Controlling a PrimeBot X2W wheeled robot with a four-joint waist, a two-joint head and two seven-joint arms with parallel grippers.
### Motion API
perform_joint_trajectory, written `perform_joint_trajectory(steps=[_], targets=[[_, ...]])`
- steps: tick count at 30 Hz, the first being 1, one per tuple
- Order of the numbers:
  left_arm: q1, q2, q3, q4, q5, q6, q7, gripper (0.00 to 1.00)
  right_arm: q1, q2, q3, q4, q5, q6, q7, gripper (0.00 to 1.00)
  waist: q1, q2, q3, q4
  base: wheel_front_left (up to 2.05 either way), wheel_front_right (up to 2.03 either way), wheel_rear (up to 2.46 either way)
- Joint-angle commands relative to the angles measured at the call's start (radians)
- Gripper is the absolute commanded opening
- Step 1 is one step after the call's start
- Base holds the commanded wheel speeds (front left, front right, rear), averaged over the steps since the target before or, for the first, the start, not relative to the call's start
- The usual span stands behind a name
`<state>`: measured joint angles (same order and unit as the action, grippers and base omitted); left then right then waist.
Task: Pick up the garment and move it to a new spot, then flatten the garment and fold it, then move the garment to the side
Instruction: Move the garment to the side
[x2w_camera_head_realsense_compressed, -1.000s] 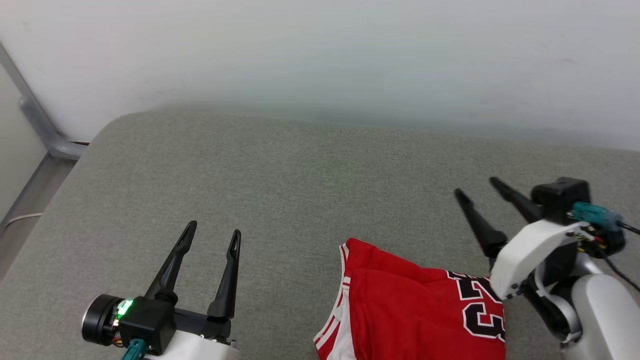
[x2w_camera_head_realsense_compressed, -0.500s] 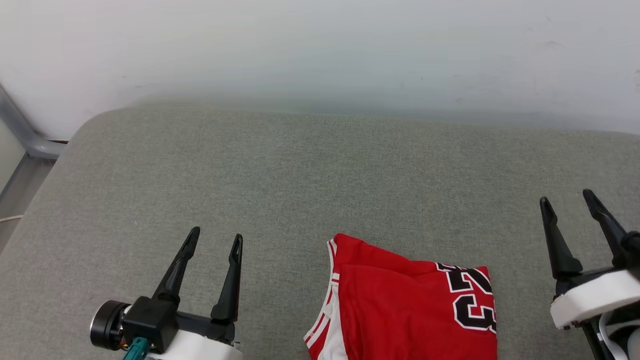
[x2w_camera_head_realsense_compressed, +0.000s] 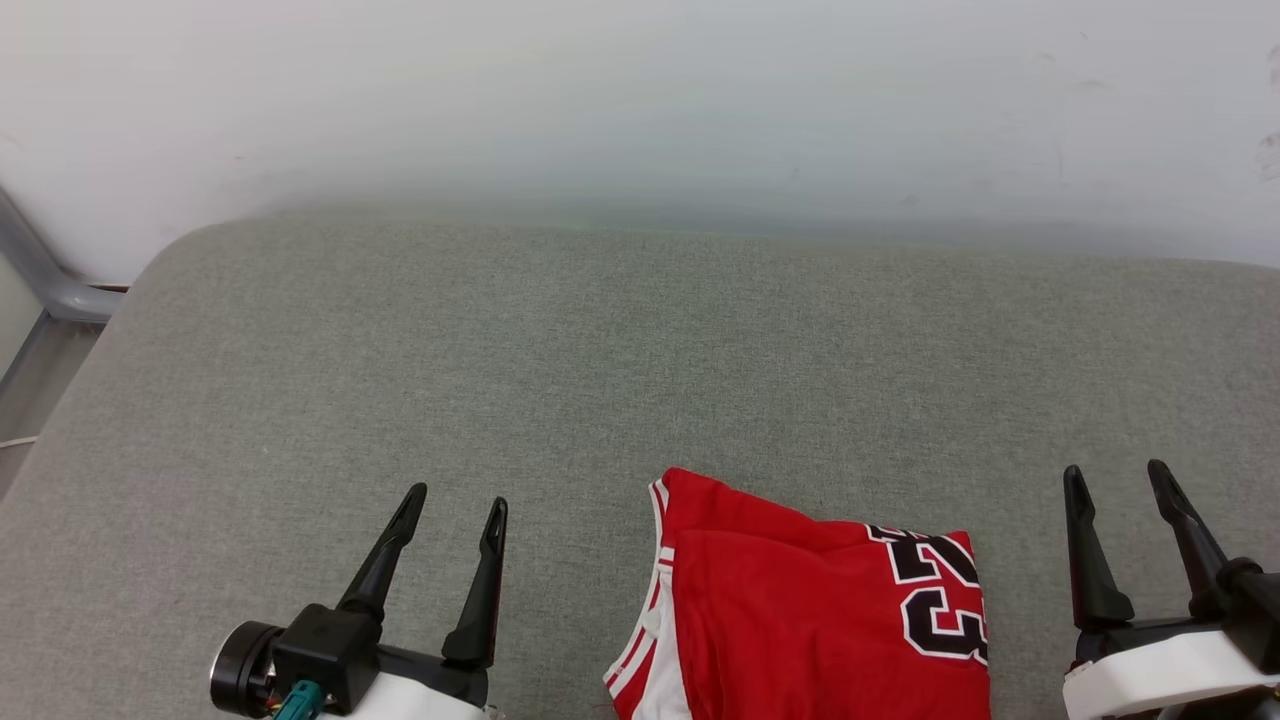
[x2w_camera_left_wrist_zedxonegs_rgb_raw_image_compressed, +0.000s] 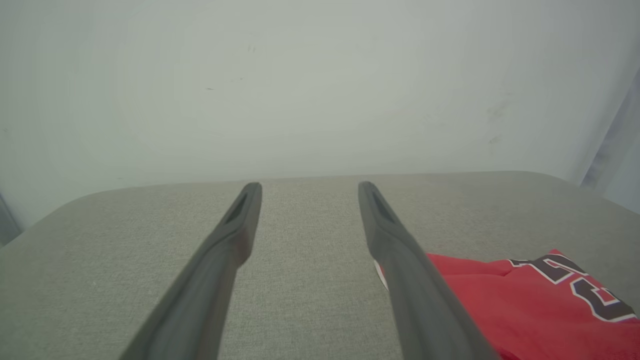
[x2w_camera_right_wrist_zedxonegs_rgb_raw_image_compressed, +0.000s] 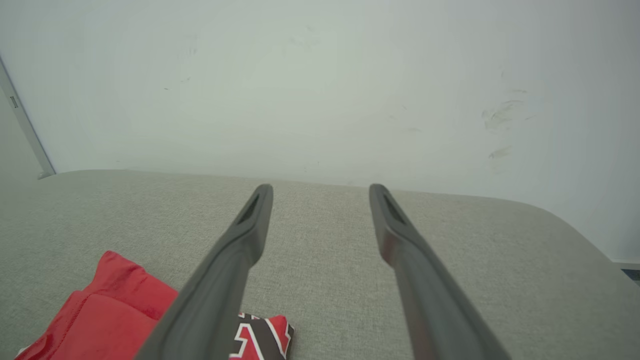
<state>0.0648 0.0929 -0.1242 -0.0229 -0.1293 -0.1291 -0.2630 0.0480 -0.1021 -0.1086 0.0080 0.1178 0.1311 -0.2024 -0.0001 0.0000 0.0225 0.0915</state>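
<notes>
The right gripper (x2w_camera_head_realsense_compressed: 1115, 469) has drawn back off the garment (x2w_camera_head_realsense_compressed: 800, 620) at the cushion's (x2w_camera_head_realsense_compressed: 600, 350) near edge. Jaws are spread on it and on the left gripper (x2w_camera_head_realsense_compressed: 457, 497).

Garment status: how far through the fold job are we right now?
Folding looks done: the garment lies as a compact red stack on the grey cushion, number facing up. Nothing is in hand; the left gripper and right gripper are open, either side of it, apart. Possibly left: moving it aside, I can't tell.
</notes>
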Motion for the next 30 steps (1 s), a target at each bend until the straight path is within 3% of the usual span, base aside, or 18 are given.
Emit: perform_joint_trajectory(steps=[1, 12, 16, 19, 24, 30], targets=[[0.007, 0.005, -0.001, 0.004, -0.006, -0.002, -0.002, 1.00, 0.004, 0.006, 0.003, 0.004, -0.006, -0.001, -0.006, 1.00, 0.0001, 0.0000, 0.000, -0.001, 0.00, 0.00, 0.00], [-0.006, 0.003, -0.005, 0.016, -0.013, -0.002, -0.002, 1.00, -0.015, 0.007, 0.000, 0.020, 0.010, -0.001, 0.001, 1.00, 0.0001, 0.0000, -0.001, 0.006, 0.00, 0.00, 0.00], [-0.009, 0.004, -0.004, 0.016, -0.013, -0.002, -0.002, 1.00, -0.023, -0.003, 0.029, 0.018, 0.061, -0.001, 0.076, 1.00, 0.0001, 0.0000, 0.002, 0.008, 0.00, 0.00, 0.00], [-0.010, 0.007, -0.004, 0.015, -0.011, -0.002, -0.002, 1.00, -0.030, -0.041, 0.061, 0.007, 0.113, -0.001, 0.228, 1.00, 0.0001, 0.0000, 0.005, 0.008, 0.00, 0.00, 0.00], [-0.014, 0.008, -0.008, 0.016, -0.007, -0.002, -0.002, 1.00, -0.038, -0.092, 0.089, -0.052, 0.183, -0.001, 0.581, 1.00, 0.0001, 0.0000, 0.011, 0.011, 0.00, 0.00, 0.00], [-0.031, 0.007, -0.022, 0.013, -0.004, -0.002, -0.002, 1.00, -0.024, -0.095, 0.072, -0.137, 0.224, -0.001, 1.016, 1.00, 0.0001, 0.0000, 0.039, 0.024, 0.00, 0.00, 0.00]])
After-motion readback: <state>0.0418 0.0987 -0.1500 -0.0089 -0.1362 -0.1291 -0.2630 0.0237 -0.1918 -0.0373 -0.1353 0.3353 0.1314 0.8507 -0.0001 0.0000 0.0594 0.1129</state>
